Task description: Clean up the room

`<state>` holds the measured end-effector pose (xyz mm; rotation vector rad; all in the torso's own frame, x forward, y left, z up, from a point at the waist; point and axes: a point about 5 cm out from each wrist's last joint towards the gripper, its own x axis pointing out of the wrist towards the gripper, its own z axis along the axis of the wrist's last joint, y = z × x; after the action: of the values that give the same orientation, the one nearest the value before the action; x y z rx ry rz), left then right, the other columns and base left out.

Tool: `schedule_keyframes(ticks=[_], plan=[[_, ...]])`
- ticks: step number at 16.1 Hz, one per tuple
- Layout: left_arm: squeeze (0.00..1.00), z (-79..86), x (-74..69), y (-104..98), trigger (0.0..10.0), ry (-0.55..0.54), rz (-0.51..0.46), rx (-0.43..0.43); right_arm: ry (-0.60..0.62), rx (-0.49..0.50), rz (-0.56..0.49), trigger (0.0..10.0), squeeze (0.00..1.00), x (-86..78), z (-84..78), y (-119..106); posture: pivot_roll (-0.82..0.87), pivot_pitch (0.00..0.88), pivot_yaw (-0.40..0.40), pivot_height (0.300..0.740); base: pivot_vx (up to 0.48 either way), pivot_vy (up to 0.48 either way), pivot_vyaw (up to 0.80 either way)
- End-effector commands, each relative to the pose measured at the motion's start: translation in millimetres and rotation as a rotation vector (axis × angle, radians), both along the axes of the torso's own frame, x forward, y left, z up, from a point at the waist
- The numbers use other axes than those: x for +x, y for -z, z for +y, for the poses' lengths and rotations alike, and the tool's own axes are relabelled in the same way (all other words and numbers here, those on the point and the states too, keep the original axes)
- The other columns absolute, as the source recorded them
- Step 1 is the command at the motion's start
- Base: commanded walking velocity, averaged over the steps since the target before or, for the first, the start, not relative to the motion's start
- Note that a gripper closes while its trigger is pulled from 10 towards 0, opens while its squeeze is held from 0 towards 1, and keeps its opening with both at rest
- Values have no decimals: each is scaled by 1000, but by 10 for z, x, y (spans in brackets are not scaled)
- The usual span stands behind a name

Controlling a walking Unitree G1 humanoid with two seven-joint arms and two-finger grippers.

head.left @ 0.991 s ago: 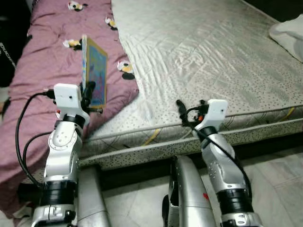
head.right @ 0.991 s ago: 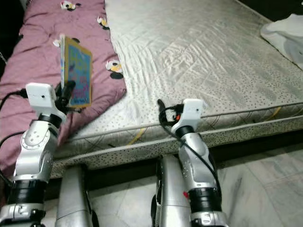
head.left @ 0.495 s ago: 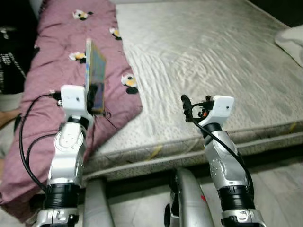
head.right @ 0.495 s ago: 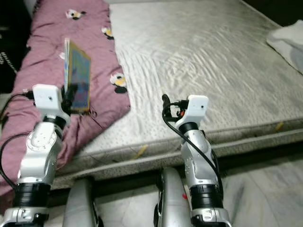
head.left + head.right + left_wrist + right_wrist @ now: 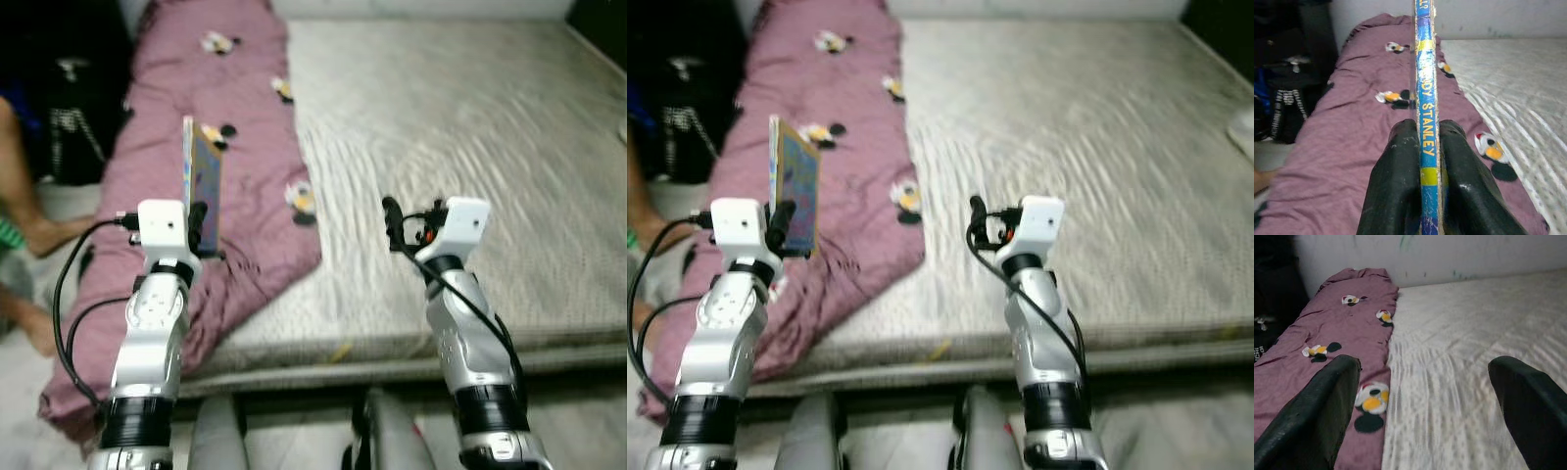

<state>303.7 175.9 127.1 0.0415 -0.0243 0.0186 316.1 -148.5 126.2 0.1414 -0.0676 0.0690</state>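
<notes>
Before the robot, in the left eye view, a bed with a pale quilted mattress (image 5: 460,147) fills most of the scene, and a mauve blanket (image 5: 235,127) printed with cartoon figures lies along its left side, hanging over the near edge. The left tool (image 5: 199,220) is raised over that blanket and pinches a thin picture book (image 5: 202,181) by its lower edge, so the book stands upright with its spine towards the camera. The right tool (image 5: 392,223) is raised over the near part of the mattress, carrying nothing. At the far left a person's bare leg (image 5: 29,211) shows beside the bed, against dark bags in shadow.

The right eye view gives the same layout: the book (image 5: 792,196) upright above the blanket's (image 5: 833,117) lower part, and the right tool (image 5: 976,221) well apart from it over the mattress (image 5: 1068,137).

Along the left wrist view, two black fingers (image 5: 1396,186) press against both sides of the book's blue and yellow spine (image 5: 1426,112), which bears the letters "STANLEY". Beyond it the blanket (image 5: 1337,137) stretches away to a pale wall.

Along the right wrist view, the two black fingers (image 5: 1312,416) stand wide apart with nothing between them, above the line where blanket (image 5: 1327,347) meets mattress (image 5: 1459,357).
</notes>
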Motion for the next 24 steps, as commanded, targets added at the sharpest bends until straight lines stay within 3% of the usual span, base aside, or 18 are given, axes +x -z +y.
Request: schedule_keyframes(ticks=[1,3,8,17,21,22,24], plan=[[0,-10,6,-92,10000,-2,-45,15,45,-29,2,10000,0,4,-48,10,1,0,-35,709,0,0,0],[0,-23,9,-80,10000,-2,-41,19,113,-57,24,10000,0,6,-92,47,-1,0,-31,709,0,0,0],[0,-67,4,-51,10000,47,-22,-4,125,-34,35,10000,0,-14,-147,66,-3,0,-28,740,0,0,0],[0,-68,-12,-20,10000,44,-10,25,132,-41,32,10000,0,1,-149,58,-6,0,-35,740,0,0,0],[0,-93,-30,32,10000,91,-9,16,171,5,70,10000,0,-33,-201,127,-14,0,-31,740,0,0,0],[0,-105,-18,23,10000,100,-11,13,179,-4,88,10000,0,-30,-207,150,-14,0,-31,740,0,0,0],[0,-111,5,-15,10000,110,-24,6,166,-122,72,10000,0,-7,-162,131,-18,0,-34,740,0,0,0]])
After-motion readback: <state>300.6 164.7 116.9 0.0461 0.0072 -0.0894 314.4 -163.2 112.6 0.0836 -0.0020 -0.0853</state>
